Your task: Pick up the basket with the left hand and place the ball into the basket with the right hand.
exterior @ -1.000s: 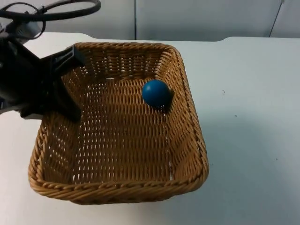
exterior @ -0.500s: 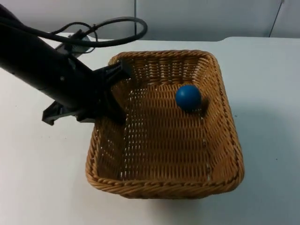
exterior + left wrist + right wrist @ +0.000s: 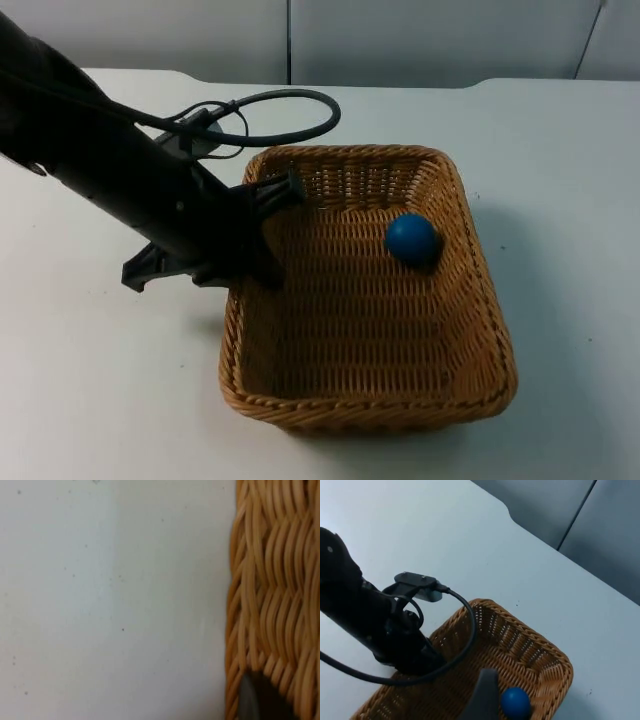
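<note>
I saw the basket point(image 3: 365, 395) resting on the white tabletop point(image 3: 560, 200). The left hand point(image 3: 262, 230) was clamped on its left rim. The blue ball point(image 3: 412, 239) lay inside, near the far right corner. The right hand point(image 3: 482, 700) hung high above; whether it was apart I cannot tell.

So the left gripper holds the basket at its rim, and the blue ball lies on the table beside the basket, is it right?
Not quite. The left gripper does hold the basket at its rim, but the blue ball lies inside the basket, near one wall, not on the table. The top view shows this plainly.
</note>
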You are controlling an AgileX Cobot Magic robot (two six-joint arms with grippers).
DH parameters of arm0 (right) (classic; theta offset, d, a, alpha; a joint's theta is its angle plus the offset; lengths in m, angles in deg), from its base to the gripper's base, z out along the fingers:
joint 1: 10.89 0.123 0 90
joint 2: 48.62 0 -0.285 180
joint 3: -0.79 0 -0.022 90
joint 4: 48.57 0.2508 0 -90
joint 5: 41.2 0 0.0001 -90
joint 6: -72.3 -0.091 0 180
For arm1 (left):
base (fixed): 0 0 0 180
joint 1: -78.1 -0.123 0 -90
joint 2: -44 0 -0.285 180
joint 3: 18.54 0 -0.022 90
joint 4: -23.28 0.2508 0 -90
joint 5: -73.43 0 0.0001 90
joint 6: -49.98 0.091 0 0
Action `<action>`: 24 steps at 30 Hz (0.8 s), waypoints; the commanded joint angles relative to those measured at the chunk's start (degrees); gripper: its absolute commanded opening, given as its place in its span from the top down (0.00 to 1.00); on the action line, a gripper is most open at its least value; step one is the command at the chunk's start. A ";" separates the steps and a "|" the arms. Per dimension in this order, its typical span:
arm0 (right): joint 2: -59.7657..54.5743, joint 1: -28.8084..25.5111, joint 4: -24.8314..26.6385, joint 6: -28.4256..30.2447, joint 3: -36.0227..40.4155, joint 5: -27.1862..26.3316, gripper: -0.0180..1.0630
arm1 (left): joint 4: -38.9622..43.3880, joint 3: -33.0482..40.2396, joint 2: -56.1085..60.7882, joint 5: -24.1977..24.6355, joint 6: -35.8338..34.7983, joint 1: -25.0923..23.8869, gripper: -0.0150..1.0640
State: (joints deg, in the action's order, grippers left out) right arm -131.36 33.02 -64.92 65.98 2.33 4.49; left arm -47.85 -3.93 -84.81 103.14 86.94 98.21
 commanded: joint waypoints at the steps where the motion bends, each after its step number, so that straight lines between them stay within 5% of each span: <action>1: 2.94 0.03 0.17 -1.03 3.28 -3.43 0.27 | -1.70 -0.67 0.30 0.00 0.77 0.35 0.99; 5: 7.38 0.03 -0.07 -3.18 8.63 -7.52 0.27 | -1.70 -0.67 -0.23 0.00 2.07 0.35 0.99; 15: 16.92 0.03 -0.07 -4.84 15.38 -6.71 0.27 | -1.60 -0.67 -0.22 -0.30 2.07 0.35 0.94; 19: 19.74 0.03 -0.18 -5.73 17.98 -7.15 0.27 | -1.60 -0.67 -0.22 -0.18 2.07 0.35 0.74; 24: 22.28 0.03 -0.06 -5.72 19.84 -6.46 0.27 | -2.21 -0.67 -0.22 0.79 1.73 0.35 0.18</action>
State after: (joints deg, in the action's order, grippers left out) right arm -110.01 33.02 -64.92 60.64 21.45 -1.83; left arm -49.40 -4.13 -85.30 103.18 88.82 98.21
